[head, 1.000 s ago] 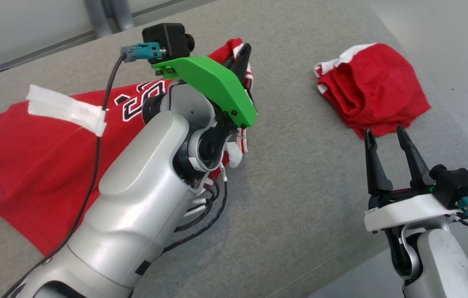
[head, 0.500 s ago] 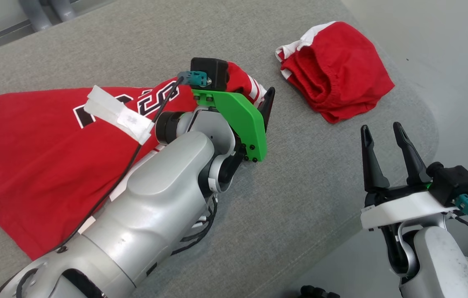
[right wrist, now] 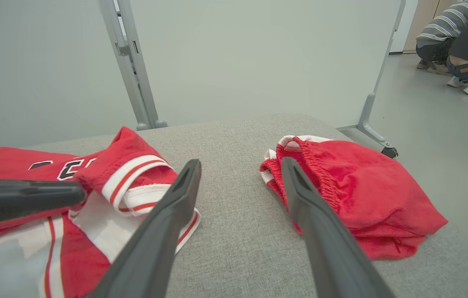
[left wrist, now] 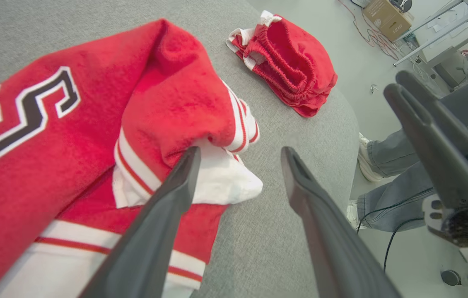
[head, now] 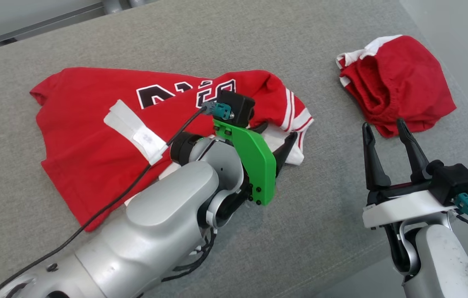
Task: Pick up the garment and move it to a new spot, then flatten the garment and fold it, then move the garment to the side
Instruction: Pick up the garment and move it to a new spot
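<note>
Now: red jersey [head: 93, 136] lying spread on grey cushion top [head: 321, 215], black-and-white lettering up, crumpled toward its rt end where white/red striped trim bunches. White tape strip [head: 134, 132] wrapped on black cable, seen over jersey mid-section in head view.

L gripper [head: 275, 138] released, fingers apart, nothing between them; sits over striped trim edge of jersey. In L wrist view, L gripper [left wrist: 238, 157] wide open: one finger tip in front of the white fabric fold, contact can't tell; other finger over bare grey cushion. Green bracket [head: 254, 161] and black wrist cam on L arm, arm reaching across jersey's lower rt part.

R gripper [head: 385, 132] also released, fingers spread, empty, tips pointing up the head view, just short of lower edge of red shorts [head: 399, 99]. Whether tips touch shorts: can't tell. In R wrist view, R gripper [right wrist: 240, 165] aimed at gap of bare cushion btwn jersey trim and shorts [right wrist: 354, 194]; L gripper's dark finger [right wrist: 22, 198] entering from left edge, beside jersey trim.

Shorts bunched in a heap near cushion's far rt corner, well apart from jersey, elastic waistband and white trim showing.

Bkgd: person's legs in grey jeans [left wrist: 395, 186] past cushion edge in L wrist view; crouching persons [right wrist: 457, 41] on floor at far rt in R wrist view; grey partition post [right wrist: 130, 66] behind cushion.
</note>
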Robot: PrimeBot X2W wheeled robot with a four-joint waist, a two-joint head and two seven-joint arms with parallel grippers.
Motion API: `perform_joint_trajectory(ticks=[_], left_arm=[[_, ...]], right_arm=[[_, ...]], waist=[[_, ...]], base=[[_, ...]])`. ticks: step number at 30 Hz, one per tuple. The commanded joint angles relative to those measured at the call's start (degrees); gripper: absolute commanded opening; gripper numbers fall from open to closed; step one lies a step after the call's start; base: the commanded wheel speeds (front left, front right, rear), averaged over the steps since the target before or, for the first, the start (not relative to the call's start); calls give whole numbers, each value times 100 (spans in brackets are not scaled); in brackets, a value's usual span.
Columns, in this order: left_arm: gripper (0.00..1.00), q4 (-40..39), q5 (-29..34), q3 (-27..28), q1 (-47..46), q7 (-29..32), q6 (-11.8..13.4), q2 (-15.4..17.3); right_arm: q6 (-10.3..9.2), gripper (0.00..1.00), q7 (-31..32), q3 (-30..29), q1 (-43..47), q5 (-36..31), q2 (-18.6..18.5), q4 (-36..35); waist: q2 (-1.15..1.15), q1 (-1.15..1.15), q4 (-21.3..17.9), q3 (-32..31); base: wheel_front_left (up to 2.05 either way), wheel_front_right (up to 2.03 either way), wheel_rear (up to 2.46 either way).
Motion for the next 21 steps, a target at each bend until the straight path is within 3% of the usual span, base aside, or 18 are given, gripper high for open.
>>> perform_joint_trajectory(ticks=[1,4,10,21], left_arm=[[100,-213,-39,-10,72,50,12,109],[100,-762,24,32,193,-25,159,356],[100,-1579,513,265,526,-793,736,1079],[100,-1989,413,582,1956,-1428,1516,2417]], right_arm=[[-2,100,-17,1,21,-65,-13,-7],[-2,100,-16,29,56,-116,-14,-1],[-2,100,-17,27,177,-211,-13,-35],[-2,100,-17,-198,372,-436,-13,-131]], waist=[[13,0,224,-120],[13,0,303,-168],[13,0,458,-231],[13,0,829,-281]], base=[[0,0,0],[0,0,0],[0,0,0],[0,0,0]])
